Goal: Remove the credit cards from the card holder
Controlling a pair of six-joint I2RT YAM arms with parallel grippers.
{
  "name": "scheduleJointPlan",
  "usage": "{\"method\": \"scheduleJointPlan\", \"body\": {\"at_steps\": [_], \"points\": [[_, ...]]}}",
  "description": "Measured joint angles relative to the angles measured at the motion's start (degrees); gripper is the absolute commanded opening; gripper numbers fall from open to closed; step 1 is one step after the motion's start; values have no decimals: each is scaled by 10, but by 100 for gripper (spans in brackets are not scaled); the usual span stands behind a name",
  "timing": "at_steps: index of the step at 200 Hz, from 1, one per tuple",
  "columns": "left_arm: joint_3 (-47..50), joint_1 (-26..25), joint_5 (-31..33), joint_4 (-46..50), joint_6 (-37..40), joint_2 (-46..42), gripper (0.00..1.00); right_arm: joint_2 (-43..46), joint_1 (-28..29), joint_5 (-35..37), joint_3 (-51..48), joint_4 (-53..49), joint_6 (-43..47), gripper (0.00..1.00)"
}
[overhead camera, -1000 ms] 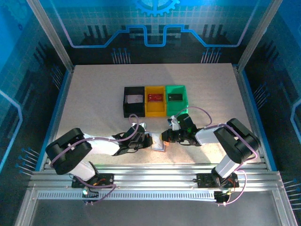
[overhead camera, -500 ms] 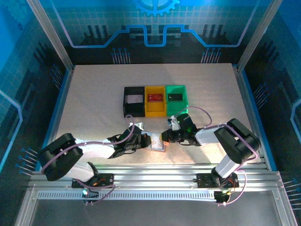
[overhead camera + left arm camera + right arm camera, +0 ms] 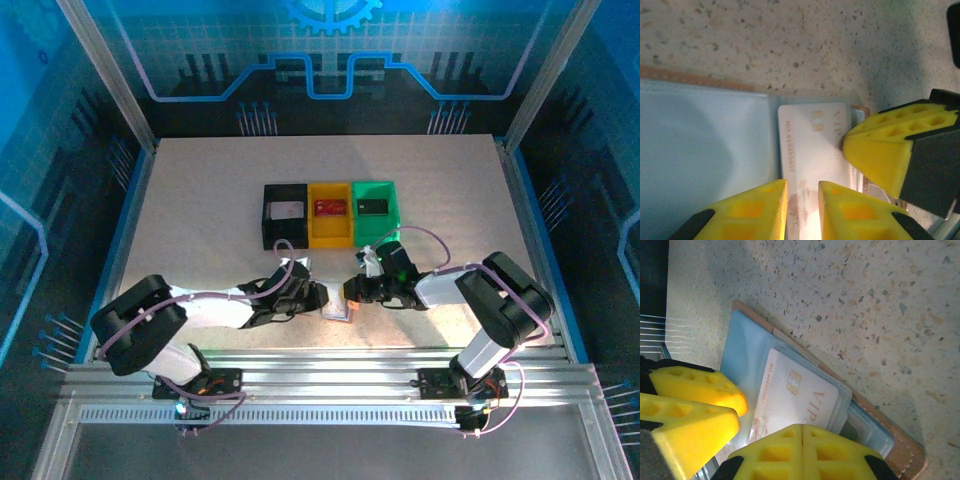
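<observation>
Speckled beige table (image 3: 200, 190) surface is enclosed by aluminium rails and blue-lit panels. Three bins are set side by side in a row near the centre: a black bin (image 3: 268, 236), a yellow bin (image 3: 330, 236) and a green bin (image 3: 386, 228). A grey card (image 3: 288, 210) is seen in the black bin, a red card (image 3: 330, 207) in the yellow bin and a black card (image 3: 373, 206) in the green bin.

The card holder (image 3: 747, 347) is laid open and flat on the table, nearer the arm bases than the bins and between the two claws. Its pale inner pockets are turned upward and are bordered by a tan edge. A white VIP card (image 3: 810, 145) with a gold chip is seated in a clear pocket of the holder.

The left claw (image 3: 802, 186) is positioned low over one end of the VIP card. Its yellow fingers are parted by a narrow gap, and nothing is clamped between them.

The right claw (image 3: 802, 432) is clenched, finger against finger, with nothing held. Its tip is set against the pocket at the long side of the VIP card
</observation>
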State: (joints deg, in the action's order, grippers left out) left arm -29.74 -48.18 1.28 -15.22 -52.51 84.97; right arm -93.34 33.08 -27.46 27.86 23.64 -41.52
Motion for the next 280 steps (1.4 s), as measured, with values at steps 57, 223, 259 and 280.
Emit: {"method": "scheduleJointPlan", "body": {"at_steps": [57, 223, 259, 280], "points": [[-37, 0, 5, 34, 5, 32, 27, -2, 0, -2, -1, 5, 0, 0], [-59, -15, 40, 79, 33, 47, 23, -9, 0, -12, -9, 33, 2, 0], [-59, -15, 41, 76, 31, 49, 18, -14, 0, -17, -9, 42, 2, 0], [-57, -15, 45, 74, 30, 48, 17, -18, 0, -20, -10, 49, 2, 0]]}}
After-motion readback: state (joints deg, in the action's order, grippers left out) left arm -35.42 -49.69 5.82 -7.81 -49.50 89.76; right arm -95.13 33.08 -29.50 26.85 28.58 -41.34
